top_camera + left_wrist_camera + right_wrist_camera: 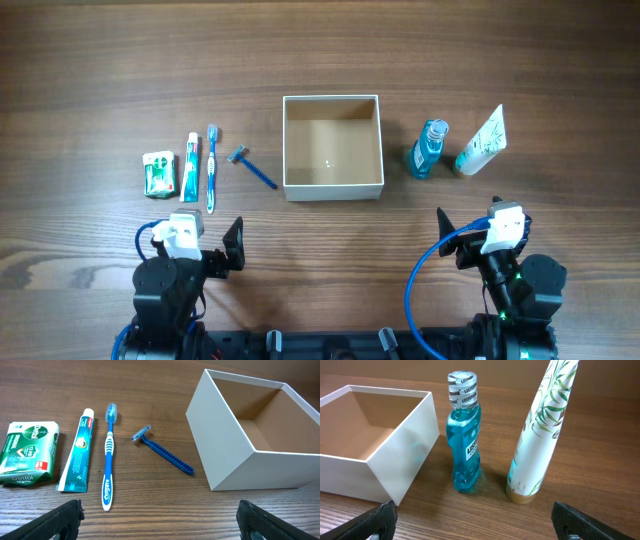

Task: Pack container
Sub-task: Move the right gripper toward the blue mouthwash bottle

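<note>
The container (333, 188), a square white-walled box with a tan floor, stands empty at the table's middle; it also shows in the left wrist view (235, 450) and the right wrist view (395, 460). Left of it lie a blue razor (254, 168), a blue toothbrush (211, 168), a toothpaste tube (190, 168) and a green soap pack (160, 174). Right of it stand a blue mouthwash bottle (429, 149) and a white leaf-print tube (482, 142). My left gripper (228, 250) is open and empty near the front edge. My right gripper (455, 238) is open and empty.
The wooden table (330, 50) spreads on all sides. In the left wrist view the razor (162, 451) lies nearest the box. In the right wrist view the mouthwash bottle (465, 440) and the tube (542, 435) stand close together.
</note>
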You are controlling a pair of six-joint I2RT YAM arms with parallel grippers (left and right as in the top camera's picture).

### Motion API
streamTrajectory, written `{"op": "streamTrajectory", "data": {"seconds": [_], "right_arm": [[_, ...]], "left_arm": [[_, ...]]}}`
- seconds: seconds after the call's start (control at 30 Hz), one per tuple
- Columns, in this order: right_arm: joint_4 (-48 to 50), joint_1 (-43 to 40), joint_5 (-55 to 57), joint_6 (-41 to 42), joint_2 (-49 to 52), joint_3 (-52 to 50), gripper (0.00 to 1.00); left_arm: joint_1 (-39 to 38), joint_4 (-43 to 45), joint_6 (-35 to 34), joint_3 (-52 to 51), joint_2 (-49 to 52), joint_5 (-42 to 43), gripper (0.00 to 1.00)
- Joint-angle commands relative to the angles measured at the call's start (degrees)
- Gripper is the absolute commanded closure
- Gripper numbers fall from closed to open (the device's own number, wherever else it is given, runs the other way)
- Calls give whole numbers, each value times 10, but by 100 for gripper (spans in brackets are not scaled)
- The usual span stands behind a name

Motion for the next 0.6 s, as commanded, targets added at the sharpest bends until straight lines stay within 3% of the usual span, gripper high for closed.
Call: {"op": "streamTrajectory", "data": {"seconds": [0.0,0.4,0.43,0.5,0.57], "right_arm": [[3,-1,-10,-6,-8,-2,0],[9,-1,-12,-3,-8,-2,0],[12,-1,-12,17,-8,-2,0],[63,-1,-59,156,-8,3,0],[91,-1,-67,196,-6,40,0]], "left_arm": [[0,1,-3,-8,-4,15,0],[0,1,-3,-8,-4,15,0],[0,1,-3,-8,-4,15,0],[0,1,-3,-8,-4,15,0],[0,1,-3,-8,-4,15,0]]}}
